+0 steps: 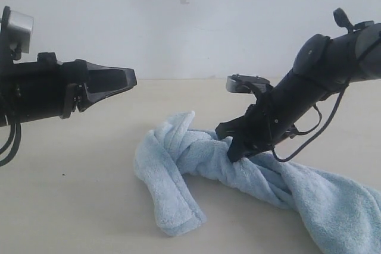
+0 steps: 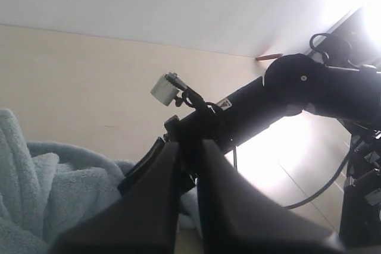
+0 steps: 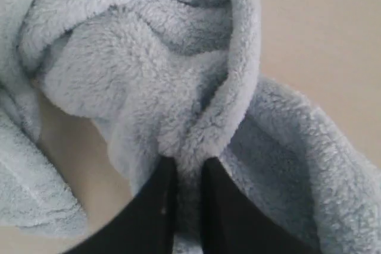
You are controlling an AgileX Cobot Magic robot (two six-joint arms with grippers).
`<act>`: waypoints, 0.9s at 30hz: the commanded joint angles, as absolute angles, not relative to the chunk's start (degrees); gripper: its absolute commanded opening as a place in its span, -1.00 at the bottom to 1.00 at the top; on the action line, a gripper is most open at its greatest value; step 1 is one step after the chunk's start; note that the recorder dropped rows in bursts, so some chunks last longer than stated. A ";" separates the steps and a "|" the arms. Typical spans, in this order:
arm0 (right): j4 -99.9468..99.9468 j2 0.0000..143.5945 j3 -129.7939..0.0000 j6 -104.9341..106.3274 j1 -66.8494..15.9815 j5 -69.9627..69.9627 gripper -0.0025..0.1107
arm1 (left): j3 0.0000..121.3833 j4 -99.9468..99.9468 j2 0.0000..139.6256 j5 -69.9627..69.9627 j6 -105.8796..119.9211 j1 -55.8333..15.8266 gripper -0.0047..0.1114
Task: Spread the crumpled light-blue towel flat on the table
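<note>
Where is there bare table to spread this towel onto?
Bare table lies under the left pincer, left of the towel, and behind it toward the wall. Crowded centre-right, where the right pincer pinches a fold.

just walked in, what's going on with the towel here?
The right gripper is down on the towel, with its jaws pinched on a fold near the middle of the twisted bundle. The left gripper hovers shut above the table, holding nothing. The towel lies roped and bunched, not yet spread.
</note>
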State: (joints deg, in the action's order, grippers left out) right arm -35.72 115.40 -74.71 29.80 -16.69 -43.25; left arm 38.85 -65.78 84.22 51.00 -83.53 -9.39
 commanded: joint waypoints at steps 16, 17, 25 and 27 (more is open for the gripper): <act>-36.75 114.50 -69.96 45.78 -18.36 -65.46 -0.96 | 39.07 -65.49 83.84 51.00 -79.23 -9.28 -0.75; -36.75 114.50 -69.42 46.36 -18.37 -64.71 -0.96 | 39.07 -66.09 83.84 49.05 -76.55 -9.28 -0.75; -37.65 114.39 -68.81 46.58 -18.89 -64.67 -0.36 | 43.56 -80.77 86.62 44.59 -64.20 -12.50 -0.52; -37.65 114.01 -68.81 46.45 -18.89 -64.78 -0.21 | 44.78 -82.52 88.85 40.20 -64.20 -15.84 -0.37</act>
